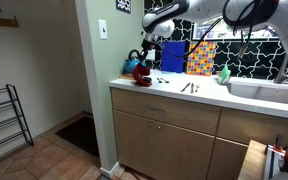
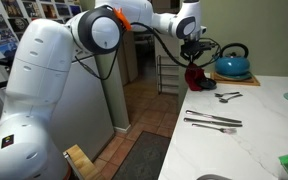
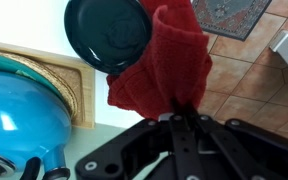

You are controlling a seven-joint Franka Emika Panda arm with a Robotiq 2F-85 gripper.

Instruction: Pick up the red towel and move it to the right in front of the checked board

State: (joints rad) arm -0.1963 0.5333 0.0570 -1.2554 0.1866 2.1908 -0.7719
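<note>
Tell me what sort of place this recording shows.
Most likely a home kitchen: a white countertop over wooden cabinets, a teal kettle and cutlery on it, and a sink at one end. The claw holds a red towel.

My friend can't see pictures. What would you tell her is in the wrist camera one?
The gripper pinches a bunched-up red towel. Beside the towel, on a white counter, sit a dark round dish and a shiny blue kettle. On the other side, brown tiled floor shows.
</note>
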